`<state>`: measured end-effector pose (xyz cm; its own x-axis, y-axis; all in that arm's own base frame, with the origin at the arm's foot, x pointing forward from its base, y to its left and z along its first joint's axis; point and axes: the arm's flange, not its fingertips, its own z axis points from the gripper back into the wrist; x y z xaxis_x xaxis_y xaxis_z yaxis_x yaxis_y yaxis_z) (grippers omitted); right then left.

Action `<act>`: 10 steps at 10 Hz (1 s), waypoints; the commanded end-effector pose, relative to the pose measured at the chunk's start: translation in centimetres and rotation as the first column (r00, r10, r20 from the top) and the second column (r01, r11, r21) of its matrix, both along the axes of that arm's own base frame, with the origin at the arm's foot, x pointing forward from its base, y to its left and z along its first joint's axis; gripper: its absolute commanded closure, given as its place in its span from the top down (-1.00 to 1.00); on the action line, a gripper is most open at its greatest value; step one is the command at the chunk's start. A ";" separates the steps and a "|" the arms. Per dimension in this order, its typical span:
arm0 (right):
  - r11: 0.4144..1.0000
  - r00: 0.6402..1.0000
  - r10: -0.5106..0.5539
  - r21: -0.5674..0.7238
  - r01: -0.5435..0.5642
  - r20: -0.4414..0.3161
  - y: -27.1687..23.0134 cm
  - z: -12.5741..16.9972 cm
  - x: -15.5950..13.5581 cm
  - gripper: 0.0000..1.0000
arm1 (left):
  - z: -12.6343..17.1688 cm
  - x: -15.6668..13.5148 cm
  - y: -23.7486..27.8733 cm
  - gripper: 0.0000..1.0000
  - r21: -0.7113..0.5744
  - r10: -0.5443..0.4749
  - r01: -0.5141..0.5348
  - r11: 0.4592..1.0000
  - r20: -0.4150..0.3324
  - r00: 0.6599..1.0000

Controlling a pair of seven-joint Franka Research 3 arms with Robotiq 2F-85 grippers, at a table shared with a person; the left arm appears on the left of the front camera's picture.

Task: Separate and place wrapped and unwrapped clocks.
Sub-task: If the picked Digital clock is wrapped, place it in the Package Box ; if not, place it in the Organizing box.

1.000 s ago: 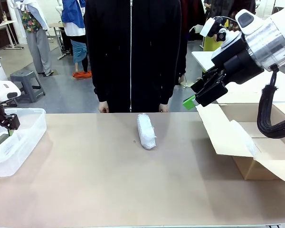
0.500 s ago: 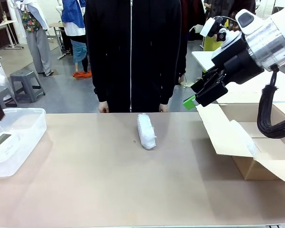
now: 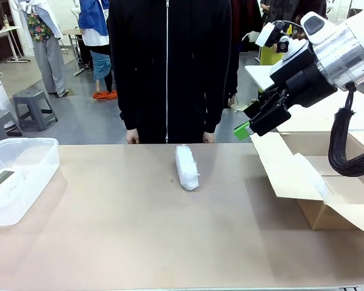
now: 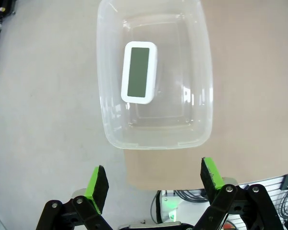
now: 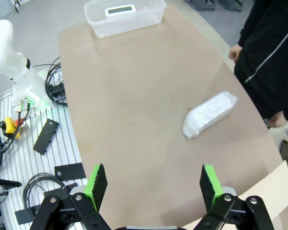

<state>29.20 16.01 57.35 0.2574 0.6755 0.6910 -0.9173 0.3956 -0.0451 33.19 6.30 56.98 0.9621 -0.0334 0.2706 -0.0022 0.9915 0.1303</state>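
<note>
Inspector: Since a second ago the left gripper [image 4: 153, 178] has lifted clear of the clear plastic tub's [image 4: 205, 96] rim. Right arm unchanged.

Clerk: Its state now?

Inspector: Hanging over the tub, jaws wide, nothing between them. The white digital clock [image 4: 138, 72] lies flat inside, screen up, just left of the tub's middle in the left wrist view. The tub sits at 9 o'clock on the table [image 3: 127, 236].

Clerk: The wrapped item?

Inspector: One bubble-wrap bundle [image 3: 187, 167] at 12 o'clock of the table's middle, near the far edge, just before the person [image 3: 170, 66]. Long axis runs roughly 12 to 6. Nothing touches it.

Clerk: Right side?

Inspector: Right gripper [image 5: 153, 181] held high at 2 o'clock, jaws wide and empty, near the open cardboard box [image 3: 327, 212] at 3 o'clock.

Clerk: Step in hand?

Inspector: My judgement: the unwrapped clock is sorted and the bundle is next, presumably for the box. That calls for a descent over the bundle, jaws set across its short width, and a gentle close, since the wrap will yield.
</note>
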 end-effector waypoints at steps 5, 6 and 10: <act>1.000 1.000 0.012 -0.003 -0.012 -0.005 0.0 -0.1 0.0 1.00 | 1.5 -0.3 -0.6 1.00 -0.038 -0.010 0.010 0.999 0.009 1.000; 1.000 1.000 0.012 -0.003 -0.012 -0.005 0.0 -0.1 0.0 1.00 | 1.5 -0.3 -0.6 1.00 -0.038 -0.010 0.010 0.999 0.009 1.000; 1.000 1.000 0.012 -0.003 -0.012 -0.005 0.0 -0.1 0.0 1.00 | 1.5 -0.3 -0.6 1.00 -0.038 -0.010 0.010 0.999 0.009 1.000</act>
<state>29.19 16.01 57.35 0.2573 0.6756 0.6910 -0.9173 0.3956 -0.0452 33.17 5.48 58.70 0.9610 -0.0265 0.2753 0.0035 0.9965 0.0839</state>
